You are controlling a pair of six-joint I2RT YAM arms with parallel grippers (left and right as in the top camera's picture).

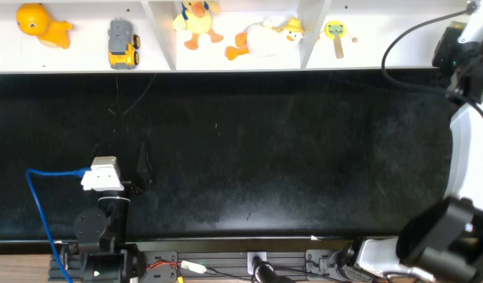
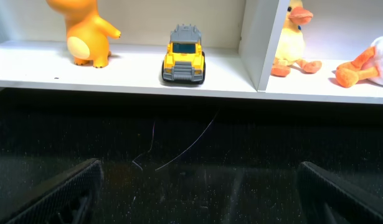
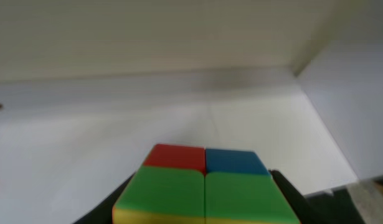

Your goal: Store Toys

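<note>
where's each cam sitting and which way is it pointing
Top view: fixed overhead, looking down on black table and toy shelf; both arms at bottom.
Left wrist view: low over table, faces shelf; left gripper open.
Right wrist view: faces a white shelf bay; right gripper holds coloured block.
Shared: yellow truck, in top and left wrist views.

Yellow truck [image 2: 184,55] on shelf [image 2: 129,73] beside orange figure [image 2: 85,31].
</note>
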